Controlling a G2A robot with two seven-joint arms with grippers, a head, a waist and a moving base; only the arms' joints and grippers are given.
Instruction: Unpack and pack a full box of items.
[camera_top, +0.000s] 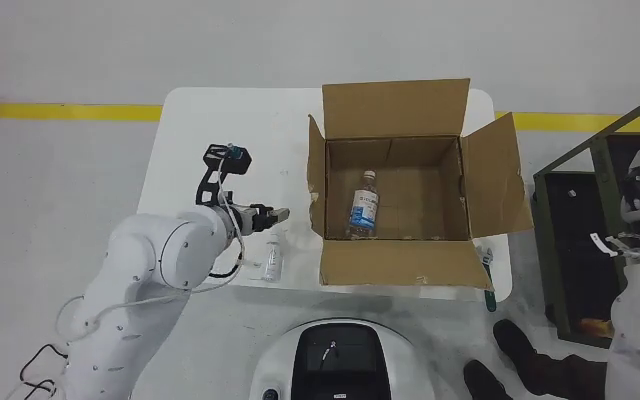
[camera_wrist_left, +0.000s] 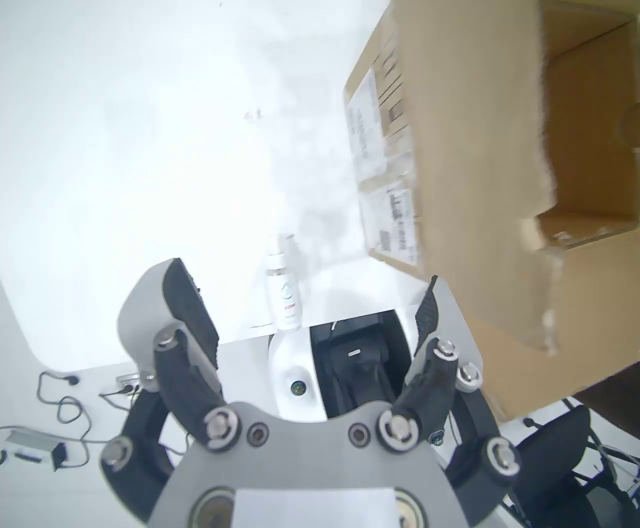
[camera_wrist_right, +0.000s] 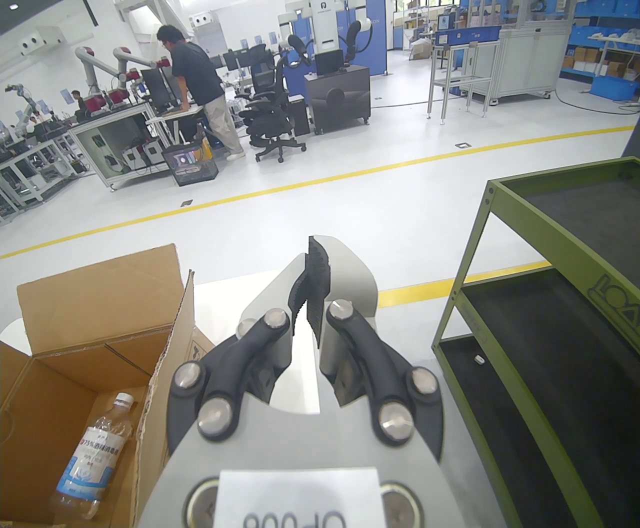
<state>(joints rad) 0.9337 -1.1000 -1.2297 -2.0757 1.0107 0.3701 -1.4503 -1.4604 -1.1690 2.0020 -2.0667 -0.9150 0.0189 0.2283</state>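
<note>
An open cardboard box (camera_top: 345, 262) stands on the white table (camera_top: 200, 130), flaps spread. Inside it lies a clear bottle with a blue label (camera_top: 364, 208), also seen in the right wrist view as the bottle (camera_wrist_right: 92, 457) on the box floor (camera_wrist_right: 30, 430). A small clear spray bottle (camera_top: 271, 260) lies on the table near its front edge, left of the box; the left wrist view shows this small bottle (camera_wrist_left: 283, 295) ahead of my left gripper (camera_wrist_left: 310, 295), which is open and holds nothing. My left gripper (camera_top: 270, 214) hovers well above the table. My right gripper (camera_wrist_right: 310, 280) is shut and empty, right of the box.
A green metal cart (camera_top: 575, 240) with dark shelves stands to the right of the table, cart (camera_wrist_right: 550, 300) close to my right gripper. The box's left wall (camera_wrist_left: 450, 150) carries white labels. The table's left and far parts are bare.
</note>
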